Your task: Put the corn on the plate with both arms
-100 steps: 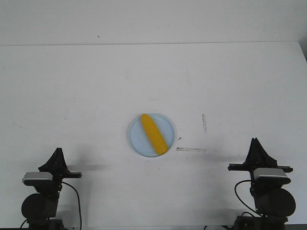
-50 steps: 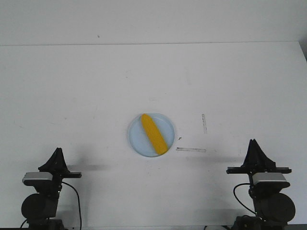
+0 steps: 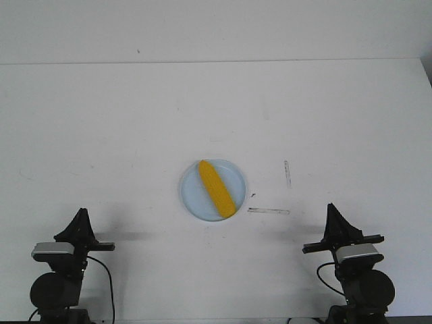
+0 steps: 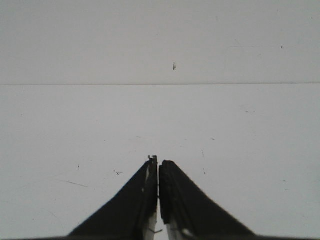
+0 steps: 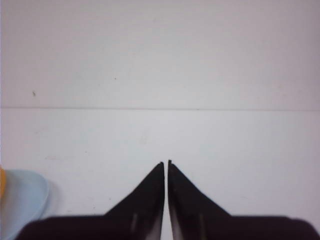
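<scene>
The yellow corn (image 3: 217, 188) lies diagonally across the light blue plate (image 3: 194, 196) in the middle of the white table. My left gripper (image 3: 82, 212) sits at the near left edge, far from the plate, its black fingers pressed together with nothing between them (image 4: 158, 161). At the near right, my right gripper (image 3: 331, 206) is likewise shut and holds nothing (image 5: 166, 162). In the right wrist view a sliver of the plate (image 5: 22, 197) and a bit of the corn (image 5: 2, 181) show at the frame's edge.
Two thin tape strips mark the table right of the plate, one lying flat (image 3: 268, 211) and one upright (image 3: 287, 173). The table's far edge meets a pale wall (image 3: 216, 30). Black cables trail from both arm bases.
The right arm has swung left and a little toward the plate, its wrist turning. The left arm, the corn and the plate have not moved.
</scene>
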`<state>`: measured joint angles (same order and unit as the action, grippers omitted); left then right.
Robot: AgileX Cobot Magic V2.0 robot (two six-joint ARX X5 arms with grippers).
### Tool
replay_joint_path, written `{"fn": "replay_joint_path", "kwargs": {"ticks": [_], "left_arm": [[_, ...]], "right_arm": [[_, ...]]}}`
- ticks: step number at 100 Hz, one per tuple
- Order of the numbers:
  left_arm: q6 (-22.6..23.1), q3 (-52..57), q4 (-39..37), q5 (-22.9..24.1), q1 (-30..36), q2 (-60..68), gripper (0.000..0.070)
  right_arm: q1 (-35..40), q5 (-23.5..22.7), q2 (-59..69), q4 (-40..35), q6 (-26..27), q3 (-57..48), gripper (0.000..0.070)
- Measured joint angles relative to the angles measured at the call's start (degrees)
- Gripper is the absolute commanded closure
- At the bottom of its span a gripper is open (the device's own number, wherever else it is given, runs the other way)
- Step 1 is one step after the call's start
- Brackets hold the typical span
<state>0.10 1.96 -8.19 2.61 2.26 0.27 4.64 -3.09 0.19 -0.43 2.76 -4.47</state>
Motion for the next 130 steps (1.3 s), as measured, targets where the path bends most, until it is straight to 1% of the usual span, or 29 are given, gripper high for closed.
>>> {"fn": "replay_joint_path", "kwargs": {"ticks": [11,16,50,80,130], "left_arm": [[0.0,0.0,0.0,0.0,0.0,0.0,0.0699],[0.0,0.0,0.0,0.0,0.0,0.0,0.0699],[0.0,0.0,0.0,0.0,0.0,0.0,0.0699],[0.0,0.0,0.0,0.0,0.0,0.0,0.0699],[0.0,0.0,0.0,0.0,0.0,0.0,0.0699]], "right_arm": [[0.2,0.1,0.0,5.2,0.0,3.6,0.0690],[0.2,0.0,0.0,4.1,0.0,3.7,0.0690],[0.1,0.1,-0.1,3.7,0.0,3.7,0.0690],[-3.6,-0.3,-0.1,3.7,0.0,3.7,0.0690],[-3.1,-0.3,-0.1,3.7,0.0,3.7,0.0690]]}}
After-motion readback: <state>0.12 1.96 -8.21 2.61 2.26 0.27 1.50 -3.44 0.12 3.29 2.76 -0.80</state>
